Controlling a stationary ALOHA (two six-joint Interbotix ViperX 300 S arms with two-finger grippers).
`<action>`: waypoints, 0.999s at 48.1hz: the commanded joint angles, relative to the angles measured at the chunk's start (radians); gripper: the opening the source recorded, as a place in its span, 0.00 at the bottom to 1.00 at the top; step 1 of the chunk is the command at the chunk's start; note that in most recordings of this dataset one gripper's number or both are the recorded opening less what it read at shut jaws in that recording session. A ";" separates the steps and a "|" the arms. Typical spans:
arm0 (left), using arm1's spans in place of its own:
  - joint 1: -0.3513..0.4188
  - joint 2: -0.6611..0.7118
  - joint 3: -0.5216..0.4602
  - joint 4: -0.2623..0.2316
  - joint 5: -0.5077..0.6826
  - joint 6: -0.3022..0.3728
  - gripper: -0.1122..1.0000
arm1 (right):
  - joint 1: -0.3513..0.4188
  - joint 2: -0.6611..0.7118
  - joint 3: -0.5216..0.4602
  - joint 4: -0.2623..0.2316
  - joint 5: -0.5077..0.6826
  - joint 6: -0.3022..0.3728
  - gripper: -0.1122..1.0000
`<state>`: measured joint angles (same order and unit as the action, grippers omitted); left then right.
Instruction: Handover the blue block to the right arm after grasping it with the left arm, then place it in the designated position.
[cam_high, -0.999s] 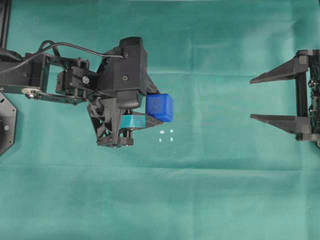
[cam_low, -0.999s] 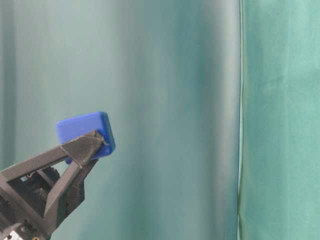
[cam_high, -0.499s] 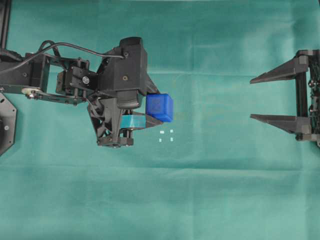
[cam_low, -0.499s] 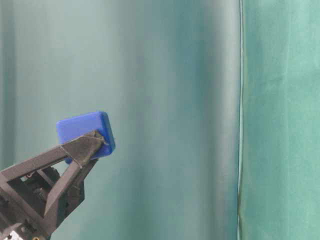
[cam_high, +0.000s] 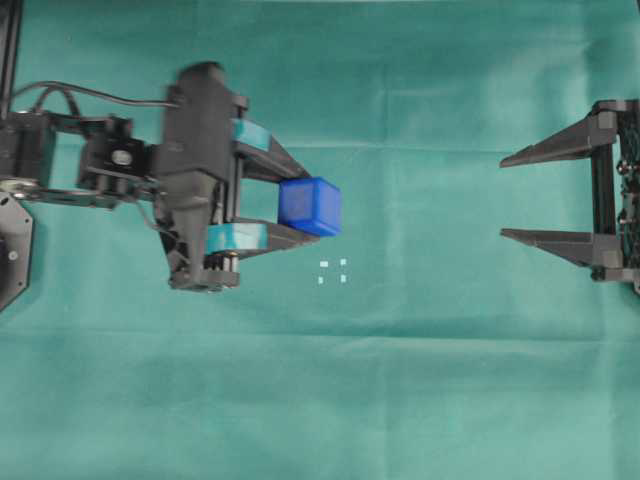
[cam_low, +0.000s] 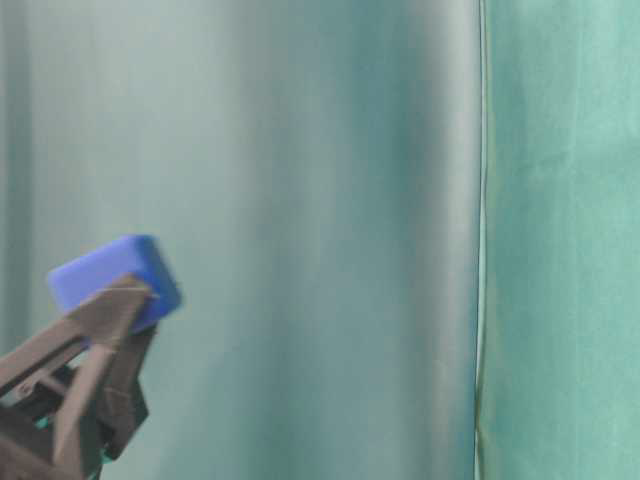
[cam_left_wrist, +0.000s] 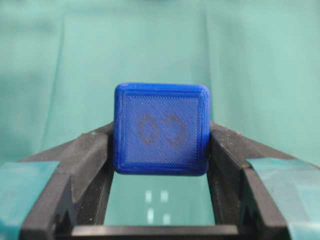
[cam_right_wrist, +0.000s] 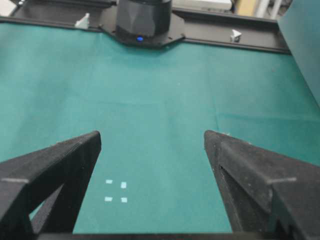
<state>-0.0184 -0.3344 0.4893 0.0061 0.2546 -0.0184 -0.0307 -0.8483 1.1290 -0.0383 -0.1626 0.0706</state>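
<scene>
Left gripper (cam_high: 305, 200) clamped on the blue block (cam_high: 309, 206), block pinched between teal-taped fingertips, lifted off the green cloth (cam_high: 400, 380), just up-left of the four white marks (cam_high: 333, 271). Right gripper (cam_high: 515, 197) wide open, holding nothing, well apart at right edge.

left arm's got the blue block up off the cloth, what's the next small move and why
Probably keep turning the left gripper to point the blue block toward the right gripper. The left gripper clamps it between its teal-taped fingers, while the right gripper's jaws stand wide open and empty, well apart across the green cloth.
</scene>
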 joint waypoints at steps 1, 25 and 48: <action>-0.005 -0.044 0.032 0.003 -0.120 0.002 0.52 | -0.002 0.005 -0.023 -0.008 -0.008 -0.002 0.94; -0.005 -0.067 0.135 -0.006 -0.305 -0.006 0.52 | -0.002 0.002 -0.026 -0.032 -0.015 -0.002 0.94; -0.003 -0.071 0.137 -0.006 -0.304 -0.006 0.52 | -0.002 0.002 -0.046 -0.054 -0.011 -0.002 0.94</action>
<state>-0.0184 -0.3912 0.6381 0.0015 -0.0414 -0.0230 -0.0307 -0.8498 1.1137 -0.0890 -0.1672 0.0690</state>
